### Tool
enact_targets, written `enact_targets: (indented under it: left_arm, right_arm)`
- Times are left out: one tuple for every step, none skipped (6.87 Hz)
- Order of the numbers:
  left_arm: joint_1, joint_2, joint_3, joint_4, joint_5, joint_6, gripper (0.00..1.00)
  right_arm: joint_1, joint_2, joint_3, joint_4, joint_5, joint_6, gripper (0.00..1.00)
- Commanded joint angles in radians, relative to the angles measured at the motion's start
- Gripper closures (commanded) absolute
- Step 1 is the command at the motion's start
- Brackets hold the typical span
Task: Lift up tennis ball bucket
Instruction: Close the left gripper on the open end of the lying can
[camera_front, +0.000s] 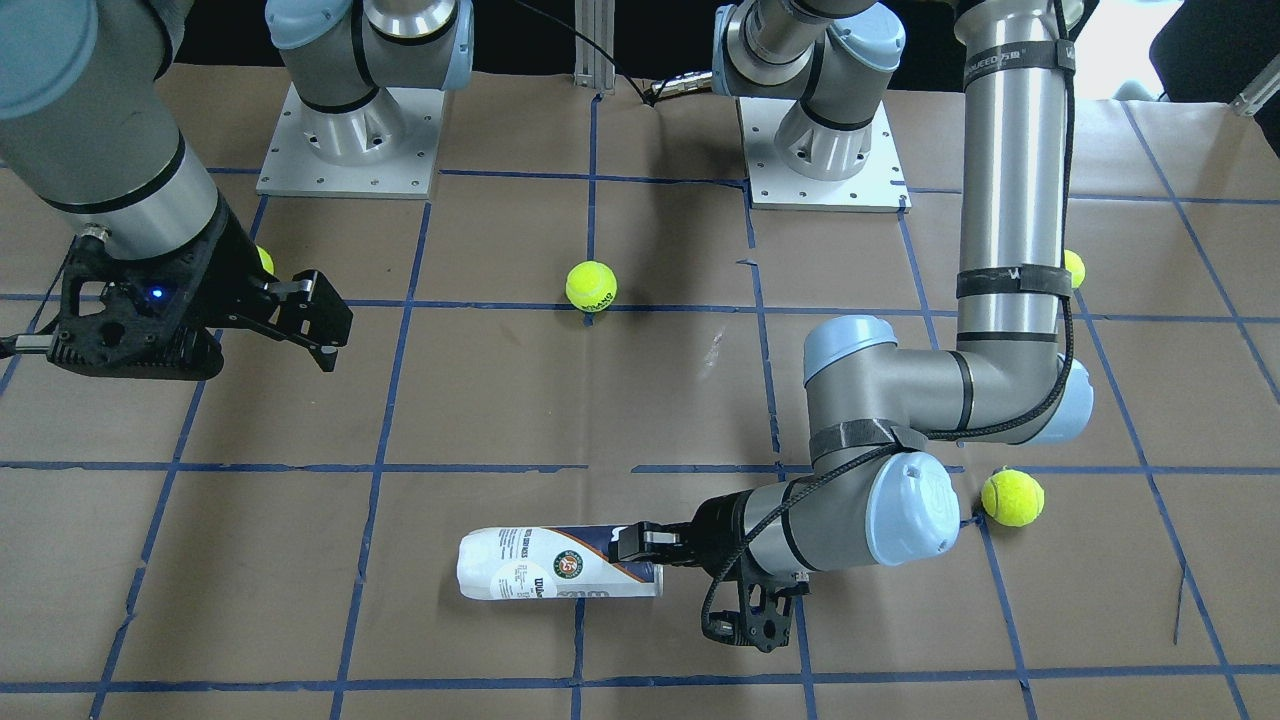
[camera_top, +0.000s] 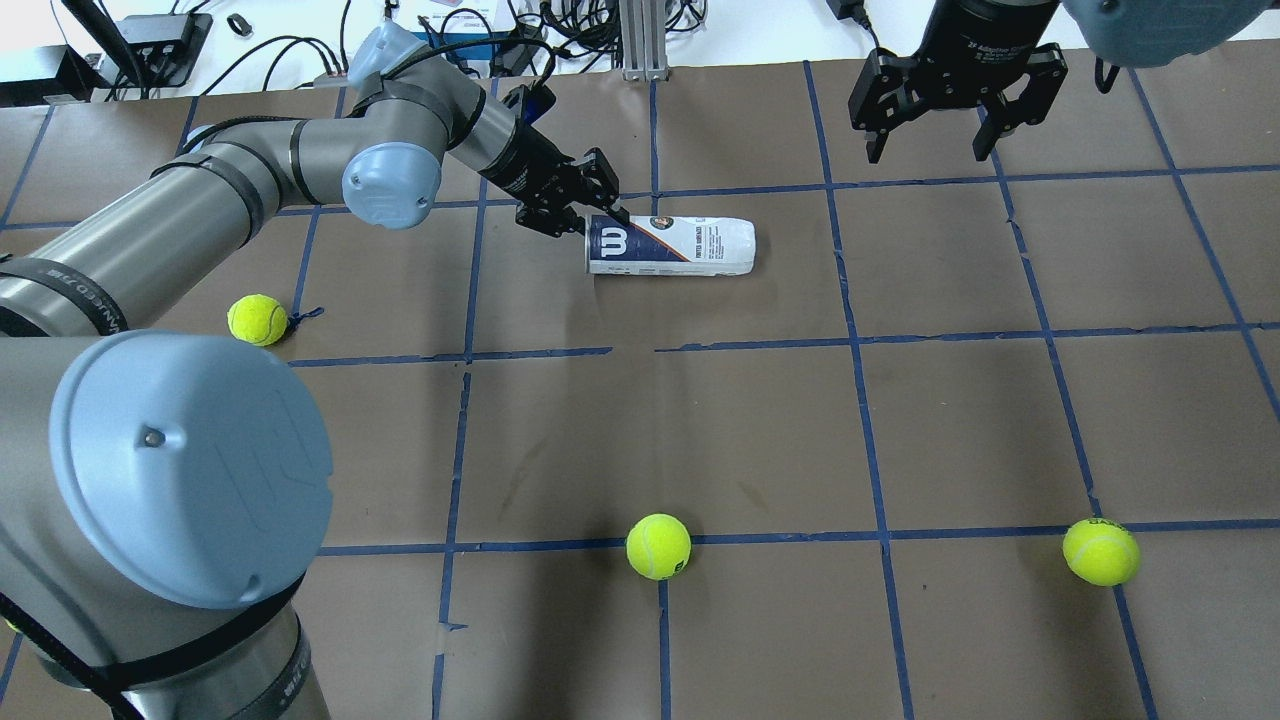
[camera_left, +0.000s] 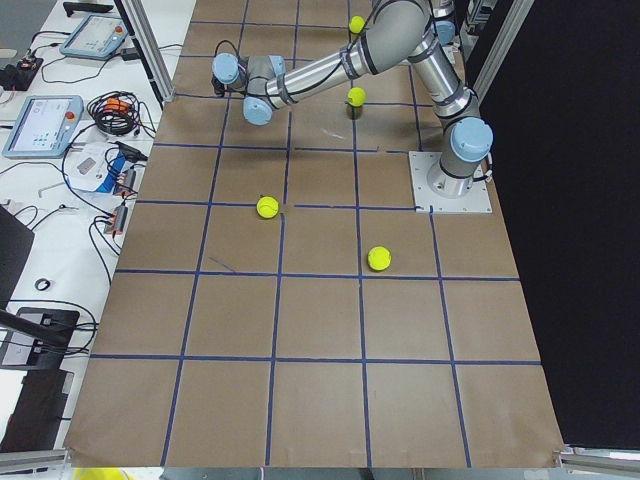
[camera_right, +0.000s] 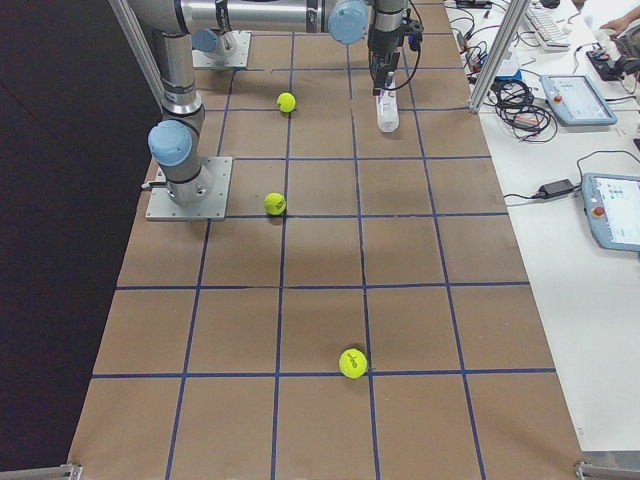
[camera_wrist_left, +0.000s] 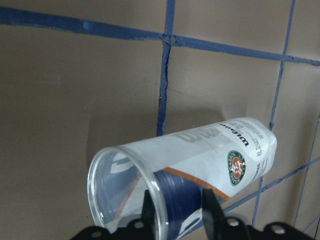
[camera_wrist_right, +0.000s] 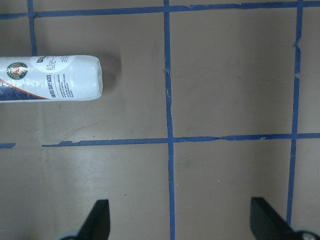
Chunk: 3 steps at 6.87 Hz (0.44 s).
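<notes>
The tennis ball bucket (camera_front: 540, 578) (camera_top: 680, 245) (camera_wrist_left: 225, 160) lies on its side on the brown table, a clear tube with a white and navy label and a "W" logo. Its open mouth faces my left gripper (camera_front: 625, 543) (camera_top: 600, 225) (camera_wrist_left: 179, 200). That gripper's fingers straddle the rim, one inside the mouth and one outside the wall, narrowed but with a gap still showing between them. My right gripper (camera_top: 930, 150) (camera_wrist_right: 181, 220) hangs open above the table, well apart from the tube's closed end (camera_wrist_right: 55, 80).
Loose yellow-green tennis balls lie about: one (camera_top: 258, 319) beside the left arm, one (camera_top: 658, 546) near the table's middle, one (camera_top: 1100, 551) to the right. Both arm bases (camera_front: 345, 150) (camera_front: 825, 150) stand on plates at the robot's side.
</notes>
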Motion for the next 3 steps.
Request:
enact_targets:
  left_arm:
    - [0.0, 0.05, 0.0, -0.001, -0.002, -0.07, 1.0]
    - [0.0, 0.102, 0.0, -0.011, -0.037, -0.15, 1.0]
    - [0.0, 0.163, 0.005, -0.034, -0.073, -0.201, 0.99]
  right_arm:
    - [0.0, 0.001, 0.003, -0.002, -0.001, 0.002, 0.0]
    - [0.0, 0.001, 0.003, -0.002, -0.001, 0.002, 0.0]
    - [0.0, 0.001, 0.004, -0.005, 0.006, 0.0, 0.0]
